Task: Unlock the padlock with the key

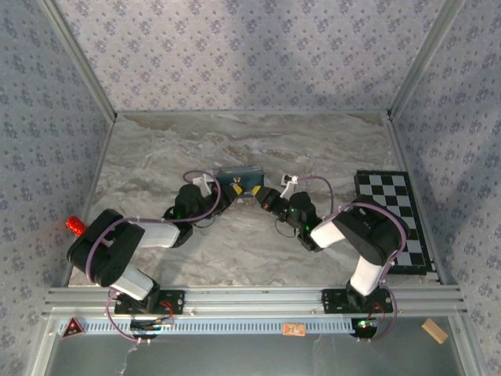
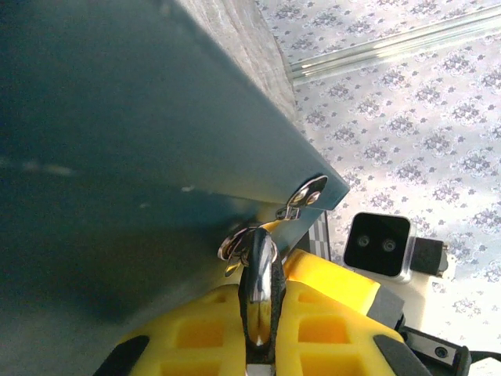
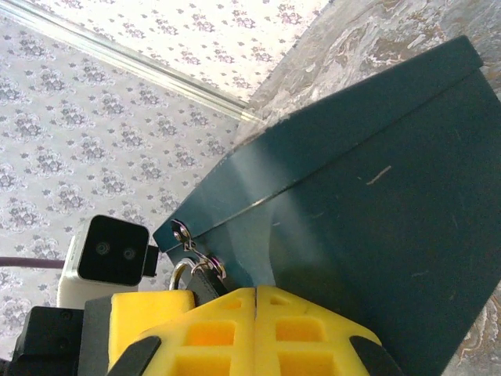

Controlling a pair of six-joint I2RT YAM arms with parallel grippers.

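Observation:
A blue box (image 1: 239, 182) stands at mid-table, and both arms meet at its near side. In the left wrist view my left gripper (image 2: 262, 291) is shut on the padlock (image 2: 263, 286), a narrow black block with a shiny metal face. Its pale shackle sits in the hasp at the middle of the box's near side. From the right wrist, the padlock (image 3: 205, 280) hangs from that hasp beside my right gripper (image 3: 256, 292). The right gripper's yellow fingers are pressed together against the box (image 3: 376, 196), with nothing visible between them. The key is hidden. From above, the left gripper (image 1: 225, 193) and right gripper (image 1: 261, 196) nearly touch.
A black-and-white chequered board (image 1: 395, 219) lies at the right edge of the table. A red object (image 1: 74, 225) sits at the left edge by the left arm. Patterned walls close in three sides. A small wooden block (image 1: 433, 330) lies below the front rail.

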